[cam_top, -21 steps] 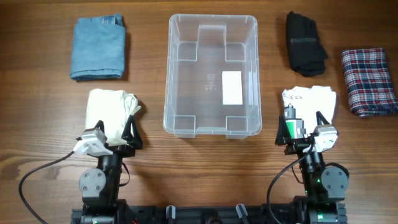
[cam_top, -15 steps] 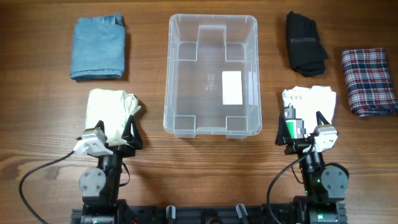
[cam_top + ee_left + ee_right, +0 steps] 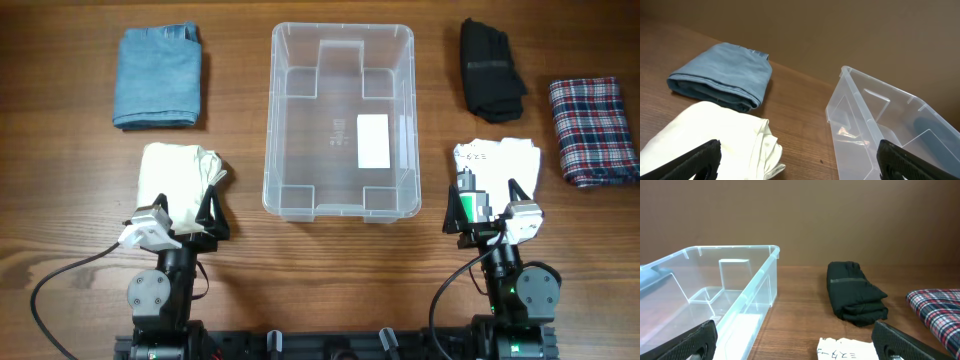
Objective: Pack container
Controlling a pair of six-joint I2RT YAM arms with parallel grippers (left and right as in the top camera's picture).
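Nothing has changed: compared with the overhead shots from a moment ago, both arms and every cloth sit exactly where they were. So packing has not started yet, by my read.

The container (image 3: 315, 140) is in the middle of the table (image 3: 60, 150), between the two arms. It is upright and empty, with only the white label (image 3: 373, 141) showing on its base.

The left gripper (image 3: 190, 215) is parked well above the table at the near edge. Its jaws are spread wide and hold nothing. They point at the cream folded cloth (image 3: 178, 175), which lies just beside the container's left wall.

The right gripper (image 3: 487, 212) is the same: jaws apart and empty. It faces a white folded cloth (image 3: 498, 165) that has handwriting on it, to the right of the container.

Further back, a blue folded cloth (image 3: 157, 76) lies on the left. A black folded cloth (image 3: 491, 70) lies on the right, and a plaid cloth (image 3: 592, 130) at the far right. All of them are apart from the container.

The likely first move is for either arm to reach forward and pinch its nearest cloth. The cream one looks loosely folded at its right edge, so it could unfold when lifted.
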